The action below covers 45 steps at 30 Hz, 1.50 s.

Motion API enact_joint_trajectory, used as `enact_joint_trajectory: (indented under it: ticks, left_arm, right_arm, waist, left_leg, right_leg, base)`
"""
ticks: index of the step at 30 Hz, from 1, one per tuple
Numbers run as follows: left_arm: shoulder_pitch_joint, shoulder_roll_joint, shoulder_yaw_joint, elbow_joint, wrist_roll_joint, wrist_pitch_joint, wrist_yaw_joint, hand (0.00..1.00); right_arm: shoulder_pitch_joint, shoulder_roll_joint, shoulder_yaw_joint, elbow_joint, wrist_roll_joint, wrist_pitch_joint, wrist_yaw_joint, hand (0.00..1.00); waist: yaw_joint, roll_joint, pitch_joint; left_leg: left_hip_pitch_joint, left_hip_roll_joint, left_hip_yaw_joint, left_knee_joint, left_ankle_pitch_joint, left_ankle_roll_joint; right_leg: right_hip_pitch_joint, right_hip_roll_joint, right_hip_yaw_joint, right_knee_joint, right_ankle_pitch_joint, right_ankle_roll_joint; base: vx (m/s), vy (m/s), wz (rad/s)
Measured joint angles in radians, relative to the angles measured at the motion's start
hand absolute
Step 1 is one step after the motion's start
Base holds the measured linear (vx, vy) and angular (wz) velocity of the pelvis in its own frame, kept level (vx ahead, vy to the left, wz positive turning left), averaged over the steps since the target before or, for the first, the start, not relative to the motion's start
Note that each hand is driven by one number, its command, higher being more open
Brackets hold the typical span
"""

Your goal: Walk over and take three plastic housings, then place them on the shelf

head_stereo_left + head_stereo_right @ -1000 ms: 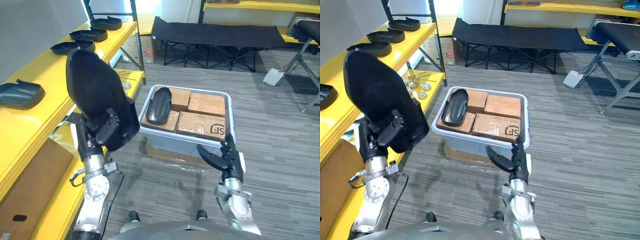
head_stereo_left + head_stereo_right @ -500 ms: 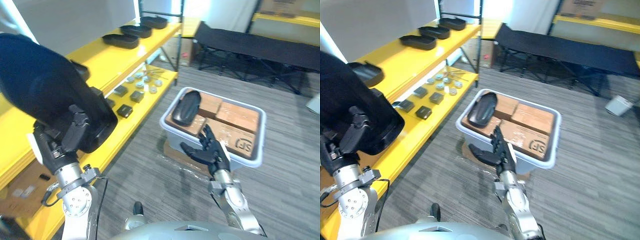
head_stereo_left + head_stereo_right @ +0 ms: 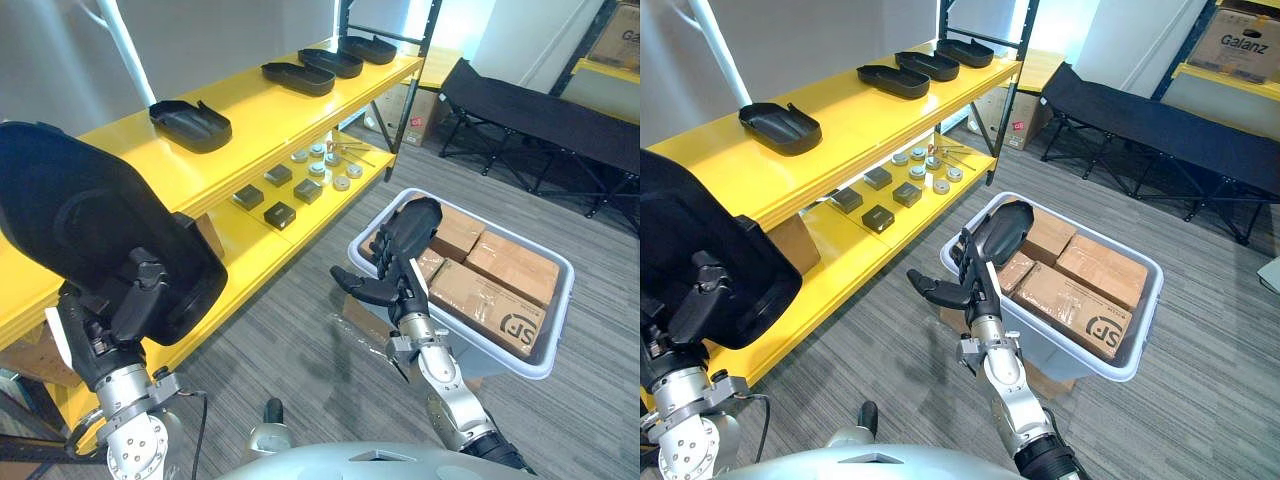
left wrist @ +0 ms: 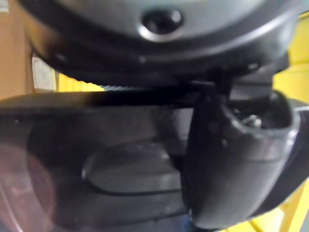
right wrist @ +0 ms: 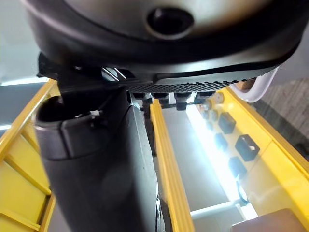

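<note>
The smooth, matte-black plastic housing (image 3: pixel 90 230), a rounded shell, sits at 8 o'clock, with the left hand (image 3: pixel 140 300) fingers curled round its lower edge. The view has swung toward the glossy yellow shelf (image 3: pixel 250 115) at 11 o'clock, so placing looks near. The right hand (image 3: pixel 398 272) is spread, empty, before the grey bin (image 3: pixel 1060 358) at 3 o'clock.

Workshop/storeroom: yellow rack shelving (image 3: pixel 262 112) w/ small metal parts (image 3: pixel 279 175), plastic tote (image 3: pixel 1072 352) of cardboard boxes (image 3: pixel 492 302), folding cot (image 3: pixel 540 100).

Housings (image 3: pixel 190 125) on shelf (image 3: pixel 255 112); boxes (image 3: pixel 495 300) in bin (image 3: pixel 1070 352).
</note>
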Motion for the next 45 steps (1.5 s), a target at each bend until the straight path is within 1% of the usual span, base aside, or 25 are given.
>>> enact_joint_trajectory:
  ticks: [2, 4, 6, 8, 10, 13, 14, 15, 18, 22, 25, 26, 28, 31, 32, 33, 34, 35, 36, 37, 38, 39, 42, 44, 45]
  left_arm:
    - [-0.017, 0.007, -0.027, 0.0, 0.0, 0.0, -0.045, 0.0]
    - [-0.056, 0.019, -0.064, 0.0, -0.001, 0.0, -0.089, 0.0]
    - [-0.078, 0.024, -0.088, 0.0, -0.01, 0.0, -0.124, 0.0]
    - [-0.072, 0.024, -0.086, -0.001, -0.025, 0.0, -0.127, 0.0]
    - [-0.072, 0.025, -0.085, -0.006, -0.04, 0.0, -0.128, 0.0]
    - [-0.076, 0.043, -0.095, -0.023, -0.044, 0.0, -0.164, 0.0]
    - [-0.083, 0.069, -0.107, -0.023, -0.056, 0.0, -0.193, 0.0]
    - [-0.089, 0.093, -0.116, -0.023, -0.075, 0.0, -0.223, 0.0]
    - [-0.085, 0.103, -0.129, -0.022, -0.083, 0.0, -0.252, 0.0]
    - [-0.071, 0.085, -0.137, -0.022, -0.093, -0.001, -0.244, 0.0]
    - [-0.065, 0.08, -0.148, -0.017, -0.113, -0.001, -0.228, 0.0]
    - [-0.069, 0.079, -0.148, -0.017, -0.113, -0.005, -0.219, 0.0]
    - [-0.069, 0.079, -0.146, -0.015, -0.113, -0.006, -0.21, 0.0]
    - [-0.089, 0.079, -0.121, -0.015, -0.11, -0.007, -0.21, 0.0]
    - [-0.1, 0.081, -0.104, -0.015, -0.11, -0.008, -0.211, 0.0]
    - [-0.114, 0.084, -0.08, -0.015, -0.109, -0.01, -0.211, 0.0]
    - [-0.124, 0.084, -0.065, -0.01, -0.11, -0.01, -0.208, 0.0]
    - [-0.129, 0.085, -0.054, -0.01, -0.11, -0.01, -0.208, 0.0]
    - [-0.139, 0.098, -0.037, -0.011, -0.109, -0.011, -0.203, 0.0]
    - [-0.154, 0.11, -0.033, -0.007, -0.11, -0.011, -0.198, 0.0]
    - [-0.186, 0.115, -0.026, 0.0, -0.11, -0.011, -0.182, 0.0]
    - [-0.202, 0.111, -0.015, 0.002, -0.114, -0.011, -0.167, 0.0]
    - [-0.233, 0.109, 0.0, 0.002, -0.116, -0.011, -0.161, 0.0]
    - [-0.273, 0.096, -0.02, 0.02, -0.114, -0.017, -0.163, 0.0]
    - [-0.31, 0.093, -0.033, 0.071, -0.112, -0.031, -0.164, 0.0]
  right_arm:
    - [0.011, -0.013, 0.006, -0.001, 0.0, 0.0, 0.006, 1.0]
    - [0.029, -0.023, -0.009, -0.002, -0.003, -0.001, 0.004, 1.0]
    - [0.032, -0.024, -0.022, -0.002, -0.044, -0.001, 0.003, 1.0]
    - [0.028, -0.017, -0.003, -0.002, -0.076, -0.002, 0.012, 1.0]
    - [0.013, -0.009, 0.02, -0.006, -0.082, -0.009, 0.021, 1.0]
    - [-0.006, 0.001, 0.026, -0.029, -0.118, -0.028, 0.009, 1.0]
    - [-0.002, -0.001, 0.023, -0.047, -0.117, -0.03, -0.006, 1.0]
    - [-0.001, -0.001, 0.022, -0.059, -0.116, -0.03, -0.017, 1.0]
    - [-0.003, -0.004, 0.002, -0.06, -0.118, -0.038, -0.015, 1.0]
    - [-0.003, -0.015, -0.021, -0.06, -0.117, -0.047, -0.019, 1.0]
    - [-0.006, -0.018, -0.035, -0.061, -0.116, -0.057, -0.021, 1.0]
    - [-0.019, -0.018, -0.036, -0.061, -0.115, -0.063, -0.021, 1.0]
    - [-0.045, -0.016, -0.036, -0.061, -0.108, -0.08, -0.02, 1.0]
    - [-0.096, 0.002, -0.04, -0.064, -0.108, -0.135, -0.014, 1.0]
    - [-0.108, 0.009, -0.045, -0.074, -0.108, -0.148, -0.013, 1.0]
    - [-0.111, 0.018, -0.06, -0.093, -0.108, -0.167, -0.01, 1.0]
    - [-0.112, 0.021, -0.071, -0.101, -0.108, -0.184, -0.005, 1.0]
    - [-0.115, 0.021, -0.082, -0.101, -0.108, -0.197, -0.001, 1.0]
    - [-0.126, 0.02, -0.104, -0.101, -0.107, -0.205, 0.006, 1.0]
    - [-0.13, 0.024, -0.118, -0.102, -0.107, -0.207, 0.006, 1.0]
    - [-0.148, 0.02, -0.138, -0.102, -0.106, -0.209, 0.008, 1.0]
    - [-0.166, 0.016, -0.157, -0.102, -0.103, -0.209, 0.022, 1.0]
    - [-0.193, -0.01, -0.203, -0.166, -0.078, -0.216, 0.042, 1.0]
    - [-0.206, -0.043, -0.257, -0.235, -0.078, -0.237, 0.042, 1.0]
    - [-0.22, -0.049, -0.292, -0.263, -0.078, -0.251, 0.042, 1.0]
  waist:
    - [-0.029, 0.008, 0.004]
    - [-0.035, 0.008, 0.013]
    - [-0.019, 0.038, 0.055]
    - [-0.001, 0.047, 0.06]
    - [0.003, 0.046, 0.061]
    - [-0.007, 0.04, 0.064]
    - [-0.015, 0.031, 0.07]
    - [-0.024, 0.018, 0.074]
    - [-0.017, 0.003, 0.08]
    - [-0.005, 0.016, 0.104]
    - [-0.006, 0.024, 0.122]
    - [-0.004, 0.023, 0.15]
    - [0.003, 0.017, 0.172]
    - [0.024, 0.013, 0.187]
    - [0.029, 0.007, 0.19]
    - [0.034, 0.005, 0.193]
    - [0.03, 0.014, 0.191]
    - [0.024, 0.018, 0.186]
    - [0.017, 0.017, 0.182]
    - [0.012, 0.015, 0.18]
    - [0.008, 0.015, 0.18]
    - [0.002, 0.024, 0.184]
    - [-0.005, 0.032, 0.183]
    - [-0.023, 0.051, 0.181]
    - [-0.048, 0.048, 0.184]
  left_leg:
    - [-0.037, 0.005, 0.042, 0.001, -0.003, 0.034]
    - [-0.065, 0.015, 0.123, 0.002, 0.011, 0.066]
    - [-0.071, 0.0, 0.124, 0.001, 0.03, 0.075]
    - [-0.077, -0.018, 0.121, 0.0, 0.032, 0.077]
    - [-0.09, -0.031, 0.109, 0.0, 0.037, 0.085]
    - [-0.123, -0.055, 0.054, 0.001, 0.064, 0.101]
    - [-0.129, -0.073, 0.017, 0.001, 0.068, 0.105]
    - [-0.133, -0.09, -0.018, 0.001, 0.069, 0.105]
    - [-0.144, -0.106, -0.054, 0.001, 0.078, 0.099]
    - [-0.154, -0.107, -0.068, 0.002, 0.096, 0.09]
    - [-0.155, -0.107, -0.068, 0.012, 0.095, 0.09]
    - [-0.157, -0.107, -0.064, 0.054, 0.073, 0.088]
    - [-0.18, -0.107, -0.049, 0.148, 0.023, 0.091]
    - [-0.255, -0.104, -0.036, 0.375, -0.1, 0.102]
    - [-0.279, -0.104, -0.022, 0.469, -0.158, 0.114]
    - [-0.291, -0.102, -0.002, 0.566, -0.239, 0.128]
    - [-0.295, -0.107, -0.011, 0.598, -0.275, 0.147]
    - [-0.285, -0.115, -0.023, 0.586, -0.286, 0.156]
    - [-0.26, -0.127, -0.038, 0.518, -0.289, 0.158]
    - [-0.249, -0.131, -0.058, 0.475, -0.288, 0.158]
    - [-0.207, -0.148, -0.098, 0.377, -0.27, 0.171]
    - [-0.149, -0.163, -0.135, 0.284, -0.236, 0.16]
    - [-0.07, -0.21, -0.222, 0.167, -0.152, 0.147]
    - [-0.057, -0.223, -0.256, 0.124, -0.184, 0.149]
    - [-0.072, -0.21, -0.183, 0.168, -0.284, 0.102]
  right_leg:
    - [0.018, -0.002, -0.076, 0.014, -0.013, 0.007]
    - [0.032, -0.007, -0.163, 0.033, -0.026, 0.013]
    - [0.063, -0.027, -0.226, 0.067, -0.052, 0.03]
    - [0.07, -0.041, -0.24, 0.074, -0.062, 0.045]
    - [0.07, -0.054, -0.256, 0.092, -0.075, 0.052]
    - [0.037, -0.061, -0.182, 0.174, -0.15, 0.025]
    - [0.031, -0.065, -0.112, 0.211, -0.188, -0.019]
    - [0.029, -0.071, -0.05, 0.244, -0.213, -0.024]
    - [0.026, -0.08, -0.041, 0.287, -0.251, -0.003]
    - [0.018, -0.083, -0.039, 0.316, -0.29, 0.046]
    - [0.022, -0.086, -0.04, 0.326, -0.302, 0.06]
    - [0.036, -0.093, -0.039, 0.329, -0.306, 0.059]
    - [0.049, -0.11, -0.037, 0.338, -0.319, 0.048]
    - [0.073, -0.134, -0.035, 0.356, -0.33, 0.035]
    - [0.095, -0.146, -0.045, 0.356, -0.336, 0.021]
    - [0.121, -0.152, -0.042, 0.393, -0.332, -0.001]
    - [0.101, -0.171, -0.014, 0.48, -0.298, -0.058]
    - [0.05, -0.184, 0.04, 0.572, -0.23, -0.144]
    - [-0.033, -0.187, 0.128, 0.682, -0.137, -0.153]
    - [-0.069, -0.173, 0.155, 0.714, -0.159, -0.126]
    - [-0.12, -0.118, 0.179, 0.732, -0.224, -0.105]
    - [-0.146, -0.061, 0.176, 0.696, -0.267, -0.113]
    - [-0.211, 0.035, 0.192, 0.557, -0.28, -0.129]
    - [-0.304, 0.091, 0.255, 0.493, -0.274, -0.129]
    - [-0.357, 0.095, 0.315, 0.457, -0.265, -0.109]
  base:
    - [-0.03, -0.013, 1.02]
    - [-0.03, 0.027, 1.35]
    - [-0.04, 0.096, 0.97]
    - [0.0, 0.081, 0.45]
    - [0.02, 0.054, 0.43]
    - [0.0, 0.028, 0.64]
    - [0.0, 0.017, 1.02]
    - [0.0, 0.014, 0.98]
    - [0.01, -0.039, 0.53]
    - [-0.04, -0.063, 0.12]
    - [-0.05, -0.027, 0.02]
    - [-0.05, 0.0, -0.09]
    - [-0.03, 0.017, -0.13]
    - [0.02, 0.079, -0.04]
    - [0.11, 0.191, 0.09]
    - [0.14, 0.2, 0.25]
    - [0.2, 0.247, 0.38]
    - [0.22, 0.29, 0.58]
    - [0.22, 0.31, 0.59]
    - [0.19, 0.221, 0.8]
    - [0.19, 0.155, 0.86]
    - [0.19, 0.141, 0.81]
    - [0.22, 0.134, 0.72]
    - [0.23, 0.046, 1.13]
    - [0.27, -0.016, 1.39]
